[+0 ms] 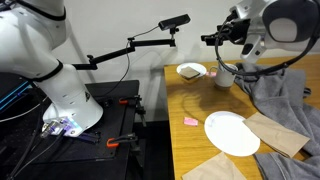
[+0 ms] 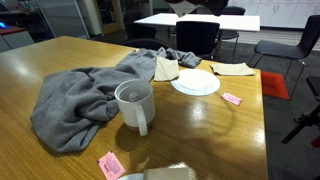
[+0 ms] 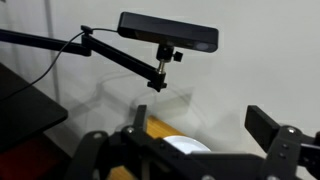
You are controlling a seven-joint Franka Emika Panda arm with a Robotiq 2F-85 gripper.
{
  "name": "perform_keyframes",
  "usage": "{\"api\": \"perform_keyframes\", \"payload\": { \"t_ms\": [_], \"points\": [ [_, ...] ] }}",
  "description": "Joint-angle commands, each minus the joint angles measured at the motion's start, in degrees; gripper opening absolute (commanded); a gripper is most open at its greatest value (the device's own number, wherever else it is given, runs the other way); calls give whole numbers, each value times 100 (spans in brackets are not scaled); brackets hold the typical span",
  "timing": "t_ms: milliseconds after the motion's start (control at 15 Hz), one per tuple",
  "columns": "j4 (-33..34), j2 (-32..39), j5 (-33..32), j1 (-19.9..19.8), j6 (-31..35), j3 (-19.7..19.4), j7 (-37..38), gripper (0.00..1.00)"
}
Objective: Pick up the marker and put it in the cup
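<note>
Camera: a long black bar camera [image 3: 168, 32] sits high in the wrist view, tilted with its right end lower, lens face dark.
Boom: a jointed black mounting arm [image 3: 110, 52] comes in from the left and meets the camera from below at a small knuckle.
Cable: a thin cable [image 3: 52, 66] sags under the boom.
Backdrop: a plain pale wall [image 3: 260, 80].
Left side: a black slab [image 3: 22, 105], tilted, cut off by the frame.
Gripper [image 3: 197, 128]: black finger links rise from the bottom, set apart with a clear gap between them, nothing held there.
Tabletop [image 3: 152, 128]: only a small yellow-brown patch shows; its far edge slants against the wall.
White object [image 3: 186, 146]: rounded, on that patch, partly hidden by the gripper; plate or bowl cannot be told.
</note>
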Motion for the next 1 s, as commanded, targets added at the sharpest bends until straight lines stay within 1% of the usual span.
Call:
{"api": "perform_keyframes", "payload": {
  "t_ms": [0,333,933],
  "points": [
    [-264,-617,-854,311,101,-183,-399,100],
    [-415,-1159,-2119,563,455,-102,-978,100],
    [-1144,-2111,-3608,699,1288,119,-1790,100]
  ]
}}
